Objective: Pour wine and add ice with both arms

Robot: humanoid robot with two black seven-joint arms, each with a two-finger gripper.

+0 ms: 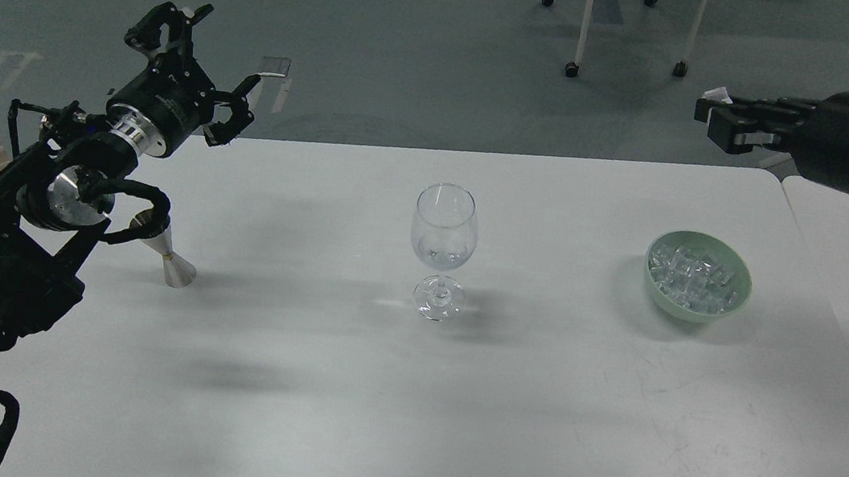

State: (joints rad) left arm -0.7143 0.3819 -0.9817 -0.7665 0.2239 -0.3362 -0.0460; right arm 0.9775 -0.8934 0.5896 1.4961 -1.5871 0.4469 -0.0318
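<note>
Left claw [208, 58] spread; right claw [719, 117] unclear; glassy ice [693, 278] heaped in green bowl [661, 288]

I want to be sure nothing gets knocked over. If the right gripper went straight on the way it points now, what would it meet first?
The right gripper points leftward, above the table's far edge. Its line looks free: bowl and glass sit nearer and lower. Depth is uncertain.

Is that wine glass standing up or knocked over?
Upright: the wine glass stands on its foot on the white table, bowl above stem.
</note>
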